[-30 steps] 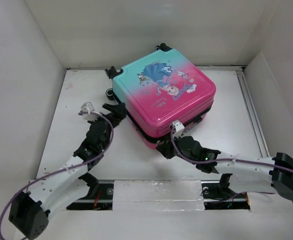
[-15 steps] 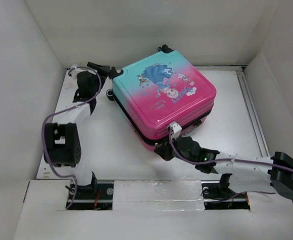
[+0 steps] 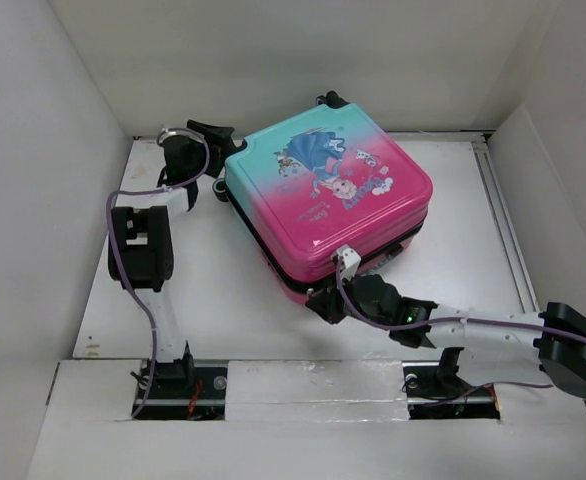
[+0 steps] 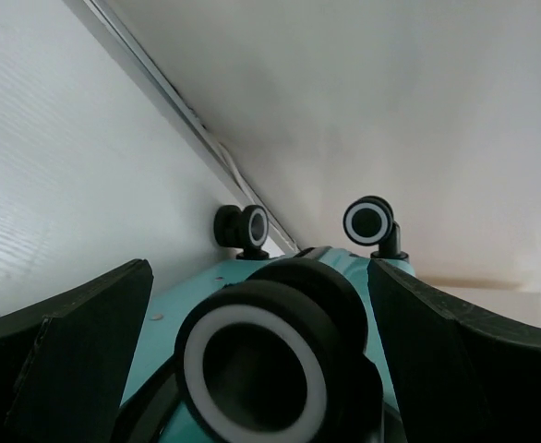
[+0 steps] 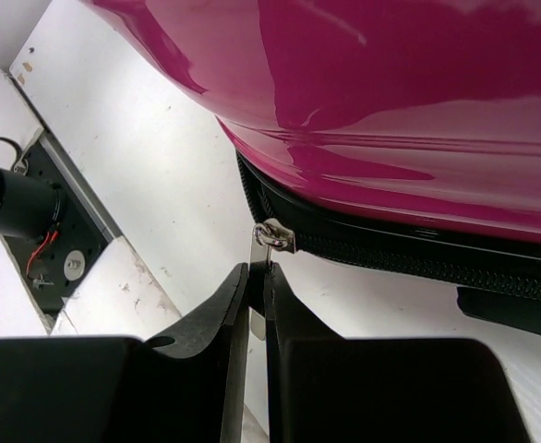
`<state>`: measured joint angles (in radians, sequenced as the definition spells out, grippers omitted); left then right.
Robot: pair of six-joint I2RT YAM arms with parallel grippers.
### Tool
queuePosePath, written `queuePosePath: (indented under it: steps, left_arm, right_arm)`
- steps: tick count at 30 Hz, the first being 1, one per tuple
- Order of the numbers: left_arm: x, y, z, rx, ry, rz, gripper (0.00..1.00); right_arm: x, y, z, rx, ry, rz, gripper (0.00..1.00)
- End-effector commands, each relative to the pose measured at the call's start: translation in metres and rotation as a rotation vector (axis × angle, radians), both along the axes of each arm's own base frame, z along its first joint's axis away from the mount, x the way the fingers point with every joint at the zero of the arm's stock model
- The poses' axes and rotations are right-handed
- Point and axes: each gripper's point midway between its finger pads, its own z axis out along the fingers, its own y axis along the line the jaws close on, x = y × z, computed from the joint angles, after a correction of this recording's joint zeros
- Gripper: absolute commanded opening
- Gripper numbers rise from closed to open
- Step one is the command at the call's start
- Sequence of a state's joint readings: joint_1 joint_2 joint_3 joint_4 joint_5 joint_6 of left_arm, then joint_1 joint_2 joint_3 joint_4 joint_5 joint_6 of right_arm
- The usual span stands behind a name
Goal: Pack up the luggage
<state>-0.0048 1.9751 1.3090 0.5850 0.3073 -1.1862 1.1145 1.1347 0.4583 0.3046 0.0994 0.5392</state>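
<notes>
Top view, luggage (image 3: 328, 195): shut shell lying flat on the table (image 3: 223, 290), centre toward 1 o'clock; pink end nearest me, teal end far.
Top view, left gripper (image 3: 213, 135): at the case's 10 o'clock corner, beside the wheels.
Top view, right gripper (image 3: 323, 300): at the case's 6 o'clock edge, on the zip seam.
Left wrist view, left gripper (image 4: 259, 277): fingers spread wide, one wheel (image 4: 252, 369) between them; I cannot tell whether they touch it. The teal shell (image 4: 180, 300) is behind, with two more wheels at 12 o'clock.
Right wrist view, right gripper (image 5: 257, 277): fingers pressed together, pinching the zip pull (image 5: 259, 254). The slider is just above at 12 o'clock, under the pink shell (image 5: 390, 92).
Step in hand, my reading: drawing the zip round the seam.
Doing it well: I would pull along the teeth, never away from them, and turn the wrist with the corner curve.
Bracing: I would close the left fingers on the wheel corner so the case cannot swivel.
Risk: the thin pull could slip from the pinch.
</notes>
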Motion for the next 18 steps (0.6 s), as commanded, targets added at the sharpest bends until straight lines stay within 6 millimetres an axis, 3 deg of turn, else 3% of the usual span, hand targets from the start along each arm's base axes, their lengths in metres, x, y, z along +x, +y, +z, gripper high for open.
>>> queuePosePath:
  steps: [1,2,4,6,7,10,12,14,18]
  left_arm:
    - [0.007,-0.021,0.042,-0.085,-0.129,-0.074,1.00]
    - [0.009,-0.022,0.053,-0.098,-0.160,-0.074,0.95]
    - [0.012,-0.026,0.050,-0.112,-0.168,-0.071,0.90]
    - [0.012,-0.033,0.062,-0.152,-0.212,-0.081,0.84]
    - [0.012,-0.033,0.068,-0.167,-0.232,-0.082,0.79]
    - [0.013,-0.033,0.070,-0.213,-0.262,-0.083,0.76]
    - [0.013,-0.033,0.070,-0.227,-0.282,-0.085,0.64]
    - [0.012,-0.032,0.073,-0.239,-0.294,-0.077,0.49]
    - [0.007,-0.032,0.079,-0.249,-0.326,-0.080,0.03]
  right_arm:
    - [-0.028,0.018,0.008,0.053,0.031,0.131,0.00]
    - [-0.028,0.018,0.008,0.053,0.031,0.131,0.00]
    - [-0.029,0.018,0.008,0.057,0.039,0.128,0.00]
    - [-0.030,0.015,0.010,0.054,0.040,0.128,0.23]
    - [-0.028,0.010,0.008,0.036,0.042,0.109,0.30]
    - [-0.027,-0.001,0.021,0.041,0.008,0.087,0.41]
    - [-0.025,-0.009,0.030,0.045,-0.015,0.066,0.47]
    - [-0.021,-0.020,0.025,0.013,-0.009,0.034,0.49]
    - [-0.011,-0.041,0.018,0.013,0.005,-0.042,0.53]
